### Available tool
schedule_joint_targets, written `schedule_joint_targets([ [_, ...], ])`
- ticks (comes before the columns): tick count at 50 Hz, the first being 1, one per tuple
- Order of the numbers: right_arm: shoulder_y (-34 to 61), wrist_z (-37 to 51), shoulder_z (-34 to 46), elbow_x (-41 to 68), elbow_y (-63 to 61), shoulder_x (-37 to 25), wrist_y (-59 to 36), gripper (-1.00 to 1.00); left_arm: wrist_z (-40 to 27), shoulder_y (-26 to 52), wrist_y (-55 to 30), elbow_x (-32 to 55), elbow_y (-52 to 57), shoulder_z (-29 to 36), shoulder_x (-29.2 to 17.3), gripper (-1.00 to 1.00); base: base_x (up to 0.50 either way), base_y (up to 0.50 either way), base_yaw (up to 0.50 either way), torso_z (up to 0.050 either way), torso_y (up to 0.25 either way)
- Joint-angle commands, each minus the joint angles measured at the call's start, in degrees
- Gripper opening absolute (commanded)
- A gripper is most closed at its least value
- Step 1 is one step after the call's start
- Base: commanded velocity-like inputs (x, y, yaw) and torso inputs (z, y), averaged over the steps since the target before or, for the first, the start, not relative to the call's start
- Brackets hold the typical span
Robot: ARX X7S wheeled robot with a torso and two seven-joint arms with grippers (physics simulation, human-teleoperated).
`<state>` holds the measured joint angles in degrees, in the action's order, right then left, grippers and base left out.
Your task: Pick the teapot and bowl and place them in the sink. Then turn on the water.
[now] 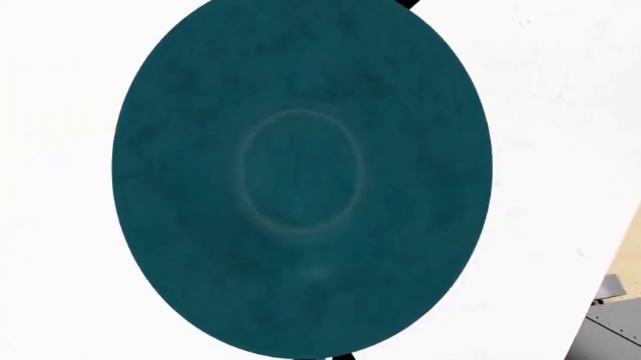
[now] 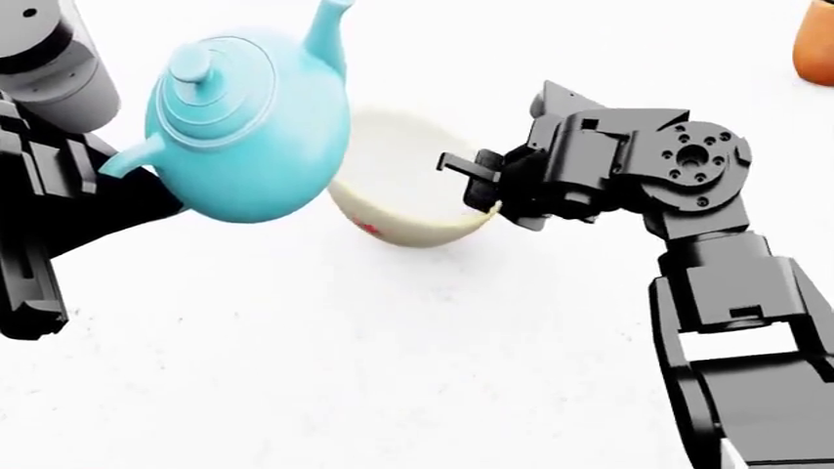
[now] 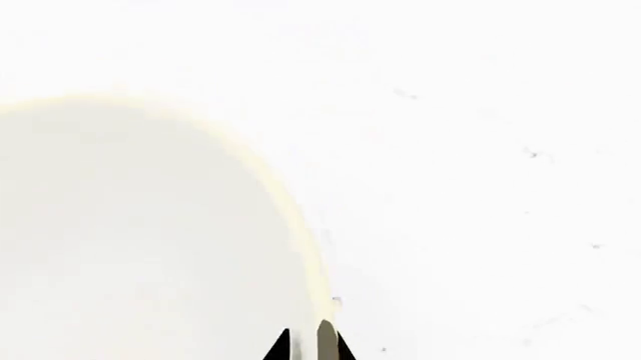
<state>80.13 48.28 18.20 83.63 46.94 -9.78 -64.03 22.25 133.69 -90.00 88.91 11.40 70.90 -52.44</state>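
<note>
Jaws, right gripper (image 2: 485, 188): closed on the near-right rim of the wide cream-white bowl (image 2: 406, 200) with its pale yellowish edge; the right wrist view shows two dark fingertips (image 3: 281, 346) pinching that rim with almost no gap

Jaws, left gripper: not visible in any view; state cannot be told. The small glossy turquoise teapot (image 2: 248, 125) with knobbed lid and short spout hangs tilted above the white counter (image 2: 391, 371), its handle side against the black left arm, so it is judged held, though the hold itself is hidden

Left wrist view: filled by the teapot's dark teal underside (image 1: 300, 180) with a faint ring at centre; white counter around it; a grey strip at one corner, unidentified

Bowl position: tipped, far edge behind the teapot, base near or on the counter; contact cannot be told

Progress, judged: both items appear to be in hand, the bowl perhaps just starting to lift. Outstanding: carrying both to the sink, releasing them, turning on the water

Hidden or cut off: sink, faucet and water appear nowhere; an orange-brown object (image 2: 815, 44) is clipped at the counter's far right corner; the counter's edges lie mostly out of frame
</note>
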Motion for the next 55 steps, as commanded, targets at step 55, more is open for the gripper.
schedule_joint_targets([
  [55, -1.56, 3.74, -6.79, -0.12, -28.94, -18.93, 8.04, -1.00, -69.48, -3.17, 10.12, 36.78, -14.29, -17.63, -3.00, -1.00, 0.00, 0.00, 0.00, 0.001, 0.001],
])
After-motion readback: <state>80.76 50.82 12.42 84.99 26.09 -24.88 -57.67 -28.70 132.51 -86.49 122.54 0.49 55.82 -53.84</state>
